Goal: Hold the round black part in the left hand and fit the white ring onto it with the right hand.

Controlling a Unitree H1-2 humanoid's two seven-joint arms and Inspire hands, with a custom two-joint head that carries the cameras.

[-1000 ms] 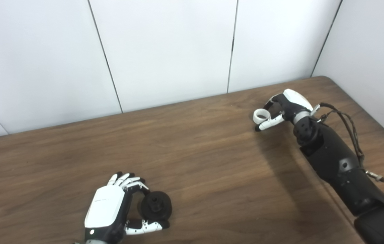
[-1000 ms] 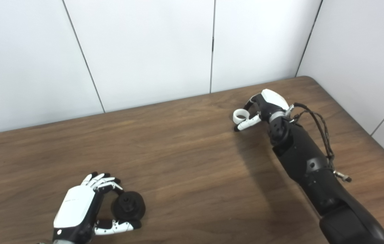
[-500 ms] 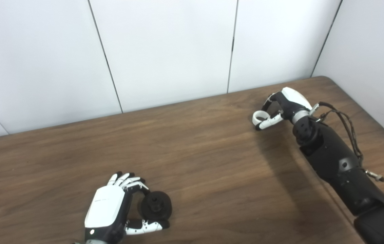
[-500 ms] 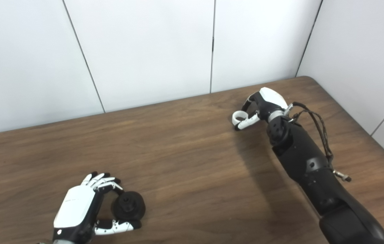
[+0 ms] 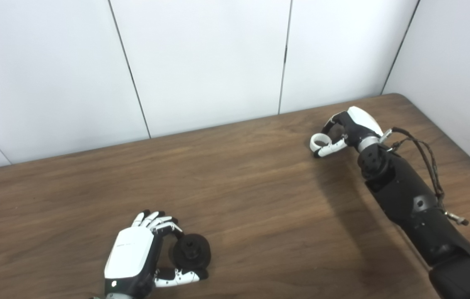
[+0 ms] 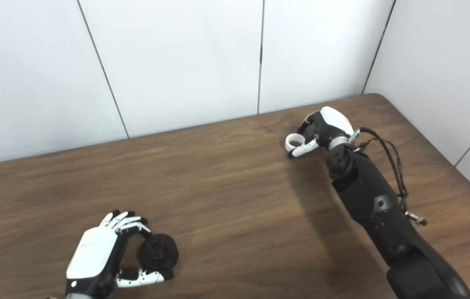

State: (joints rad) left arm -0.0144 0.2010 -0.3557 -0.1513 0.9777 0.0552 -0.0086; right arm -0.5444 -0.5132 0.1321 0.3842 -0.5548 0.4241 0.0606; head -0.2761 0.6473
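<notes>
White ring [image 5: 319, 141] sits pinched in the right robot hand [image 5: 345, 129]; left robot hand [image 5: 135, 255] grips the round black part [image 5: 191, 250].

Wood-grain table [image 5: 260, 199], matt; white ring [image 5: 319, 141] smooth plastic.

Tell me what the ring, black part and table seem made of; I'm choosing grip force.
Ring: looks like smooth white plastic, even in color. Black part: matte black, plastic or rubber, no glints; I can't tell which. Table: brown wood grain with a soft sheen, possibly laminate.
</notes>
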